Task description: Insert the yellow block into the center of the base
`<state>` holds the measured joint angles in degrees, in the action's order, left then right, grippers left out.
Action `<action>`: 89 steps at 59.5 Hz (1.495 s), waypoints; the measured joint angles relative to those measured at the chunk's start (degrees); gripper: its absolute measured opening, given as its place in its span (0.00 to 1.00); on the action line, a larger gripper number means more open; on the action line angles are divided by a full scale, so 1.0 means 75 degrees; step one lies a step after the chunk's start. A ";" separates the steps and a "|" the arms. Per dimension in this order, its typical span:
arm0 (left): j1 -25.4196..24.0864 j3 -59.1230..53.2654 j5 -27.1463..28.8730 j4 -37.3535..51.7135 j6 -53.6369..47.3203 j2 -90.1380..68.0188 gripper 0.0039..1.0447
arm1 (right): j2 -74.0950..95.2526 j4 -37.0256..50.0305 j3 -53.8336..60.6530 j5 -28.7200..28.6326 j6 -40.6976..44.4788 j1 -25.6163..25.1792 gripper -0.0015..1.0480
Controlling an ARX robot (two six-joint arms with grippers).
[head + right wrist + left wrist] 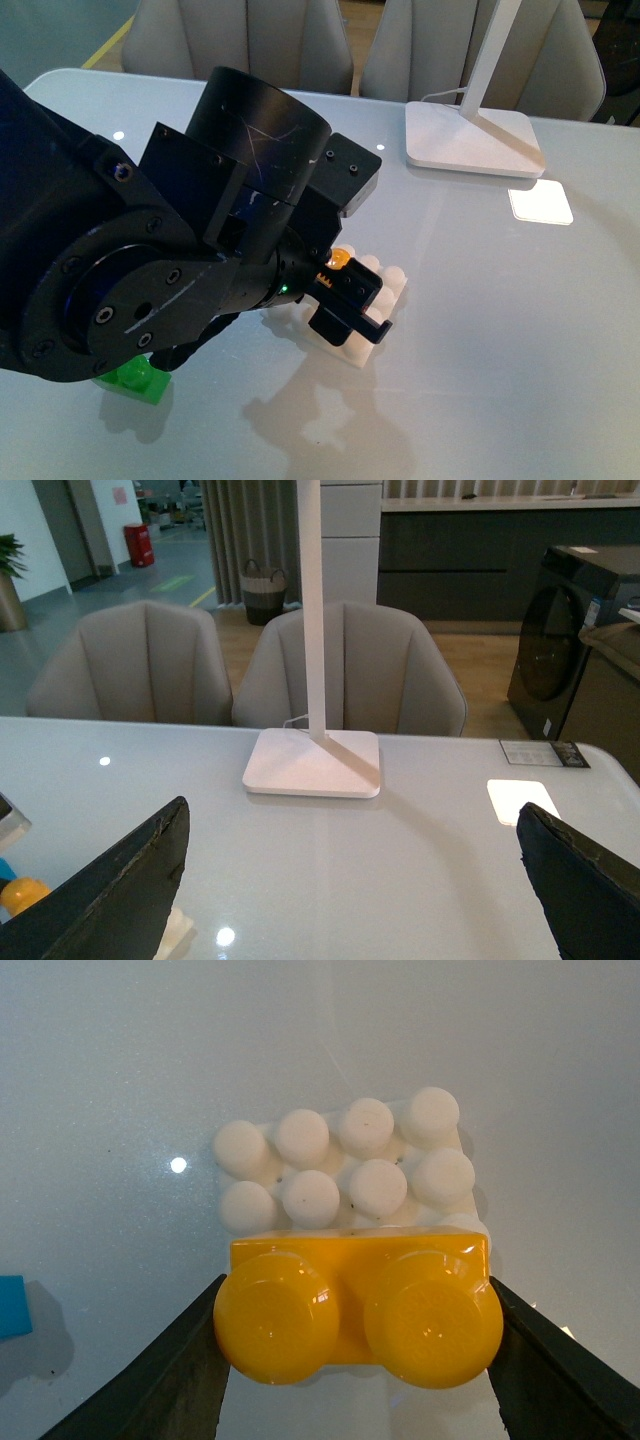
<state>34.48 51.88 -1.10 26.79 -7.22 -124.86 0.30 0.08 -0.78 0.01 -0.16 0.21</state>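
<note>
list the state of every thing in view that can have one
left end effector, shut on the yellow block
right end effector, open, empty
yellow block, gripped at both ends, over the base; seated or not unclear
base, flat on the table, two rows of studs bare
green brick, resting on the table, partly hidden by the left arm
lamp, upright on the table

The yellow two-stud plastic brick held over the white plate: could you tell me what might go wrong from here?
The yellow two-stud plastic brick, clamped in the left gripper, seems to sit over edge rows of the white studded square plate, so pressing now may seat it off-centre. An edge push could also tip or slide the plate on the glossy table.
</note>
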 joint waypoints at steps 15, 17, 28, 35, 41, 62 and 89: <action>0.0163 0.0032 0.0280 0.0055 -0.0047 -0.0335 0.60 | 0.0000 0.0000 0.0000 0.0000 0.0000 0.0000 0.92; 0.0181 0.0038 0.0332 0.0055 -0.0047 -0.0376 0.60 | 0.0000 0.0000 0.0000 0.0000 0.0000 0.0000 0.92; 0.0318 0.0201 0.0580 0.0038 0.0012 -0.0595 0.60 | 0.0000 0.0000 0.0000 0.0000 0.0000 0.0000 0.92; 0.0376 0.0385 0.0723 -0.0096 0.0079 -0.0656 0.60 | 0.0000 0.0000 0.0000 0.0000 0.0000 0.0000 0.92; 0.0434 0.0568 0.0903 -0.0256 0.0146 -0.0682 0.60 | 0.0000 0.0000 0.0000 0.0000 0.0000 0.0000 0.92; 0.0516 0.0915 0.1160 -0.0618 0.0350 -0.1026 0.60 | 0.0000 0.0000 0.0000 0.0000 0.0000 0.0000 0.92; 0.0530 0.1023 0.1308 -0.0833 0.0522 -0.1029 0.60 | 0.0000 0.0000 0.0000 0.0000 0.0000 0.0000 0.92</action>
<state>38.46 59.55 8.71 20.53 -3.31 -132.57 0.30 0.08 -0.78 0.01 -0.16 0.21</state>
